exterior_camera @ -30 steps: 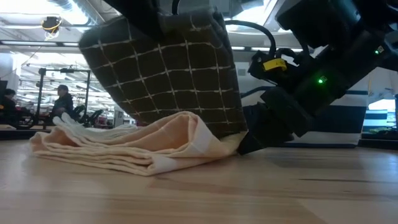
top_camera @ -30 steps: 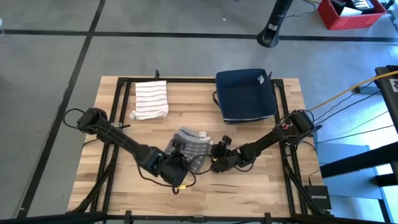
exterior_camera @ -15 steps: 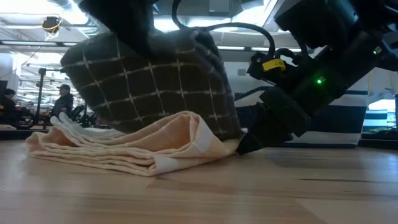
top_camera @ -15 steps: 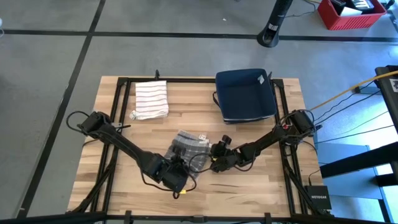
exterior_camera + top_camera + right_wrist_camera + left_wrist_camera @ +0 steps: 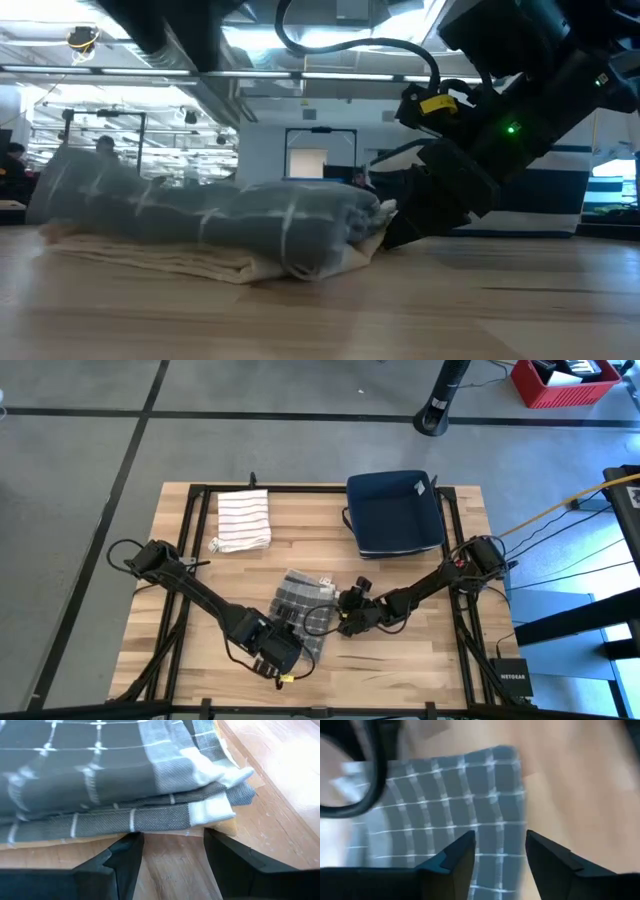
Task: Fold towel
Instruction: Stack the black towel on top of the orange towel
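Observation:
The grey checked towel (image 5: 303,608) lies folded on the wooden table (image 5: 420,660), its grey layers over a cream underside (image 5: 200,262). My left gripper (image 5: 500,852) hangs open well above the towel's near part (image 5: 455,805), fingers pointing steeply down, with nothing between them. In the high view it (image 5: 292,638) is at the towel's near left. My right gripper (image 5: 172,847) is open and low on the table at the towel's right edge (image 5: 210,812). The low view shows it (image 5: 392,232) beside the towel's folded end (image 5: 340,225). My right gripper's fingertips (image 5: 398,222) stand right at the towel's right edge. I cannot tell whether they touch the cloth. My left gripper touches nothing.
A white striped towel (image 5: 243,520) lies folded at the far left of the table. A navy blue bin (image 5: 395,512) stands at the far right. Bare wood (image 5: 400,660) shows along the near edge.
My left gripper has carried the towel's raised half toward the table's near edge, sunk a little, tipped steeper, then opened and let go. That half, upright a second ago, has fallen flat over the lower layers. My right gripper has kept still.

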You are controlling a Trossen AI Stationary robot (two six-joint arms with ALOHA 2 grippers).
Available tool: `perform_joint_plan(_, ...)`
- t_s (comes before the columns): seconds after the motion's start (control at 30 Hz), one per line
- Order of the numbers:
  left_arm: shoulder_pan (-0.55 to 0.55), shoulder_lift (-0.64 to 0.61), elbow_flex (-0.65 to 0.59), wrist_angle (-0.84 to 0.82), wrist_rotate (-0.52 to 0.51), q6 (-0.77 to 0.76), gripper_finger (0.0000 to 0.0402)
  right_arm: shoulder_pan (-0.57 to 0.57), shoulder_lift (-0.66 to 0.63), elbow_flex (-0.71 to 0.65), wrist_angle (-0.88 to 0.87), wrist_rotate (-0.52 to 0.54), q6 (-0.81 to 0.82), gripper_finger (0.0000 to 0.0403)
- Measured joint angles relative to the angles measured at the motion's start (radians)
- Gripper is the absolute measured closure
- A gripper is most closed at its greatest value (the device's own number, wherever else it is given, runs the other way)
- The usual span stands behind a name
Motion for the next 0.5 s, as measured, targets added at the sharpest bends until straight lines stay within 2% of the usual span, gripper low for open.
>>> perform_joint_plan(0.1,-0.003,-0.001,0.028,-0.004,0.071,-0.055,0.0229,0.000,-0.001,0.001,-0.010,-0.010,0.000,0.0187)
perform_joint_plan(0.2,-0.006,-0.001,0.003,0.007,-0.008,-0.072,0.0228,-0.001,-0.004,0.002,-0.023,-0.036,-0.003,0.0187)
perform_joint_plan(0.3,0.016,0.003,-0.076,0.062,-0.089,-0.093,0.0233,-0.002,-0.024,0.012,-0.074,-0.094,-0.017,0.0187)
perform_joint_plan(0.5,0.091,0.004,-0.256,0.261,-0.073,-0.191,0.0245,0.002,-0.112,0.035,-0.306,-0.263,-0.021,0.0187)
